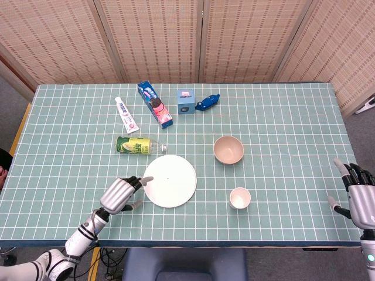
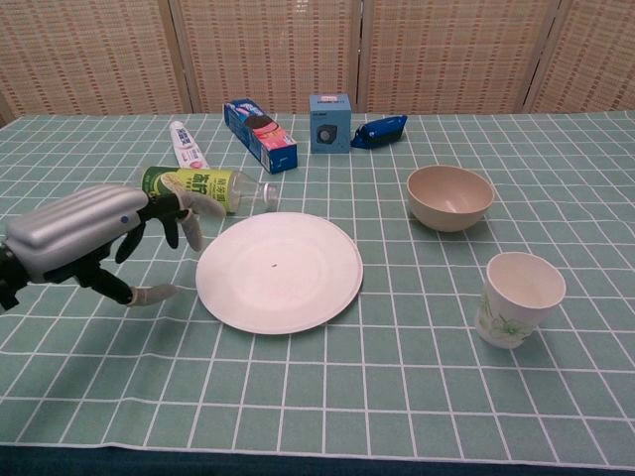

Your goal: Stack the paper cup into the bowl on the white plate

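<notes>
The paper cup [image 2: 520, 297] stands upright on the counter [image 1: 281, 117], near its front edge and right of centre, held by nothing; the bowl [image 2: 449, 197] sits empty and upright just behind it and slightly to the left, apart from it; the white plate [image 2: 279, 271] lies flat on the counter to the left of both, bare, well apart from the cup and near but not touching the bowl.

The left hand [image 2: 84, 238] hovers just beside the plate's left edge, its fingers [image 2: 190, 226] spread apart and holding nothing, their tips close to the rim but clear of it in the chest view; the plate lies between this hand and the cup. The right hand [image 1: 358, 196] shows only in the head view, off the counter's right front corner, fingers apart and empty, well apart from the cup.

Behind the plate lies a green bottle [image 2: 201, 188] on its side, near the left hand's fingertips; farther back are a white tube [image 1: 126, 115], a blue biscuit box [image 1: 156, 104], a small blue carton [image 1: 186, 101] and a dark blue packet [image 1: 207, 102].
</notes>
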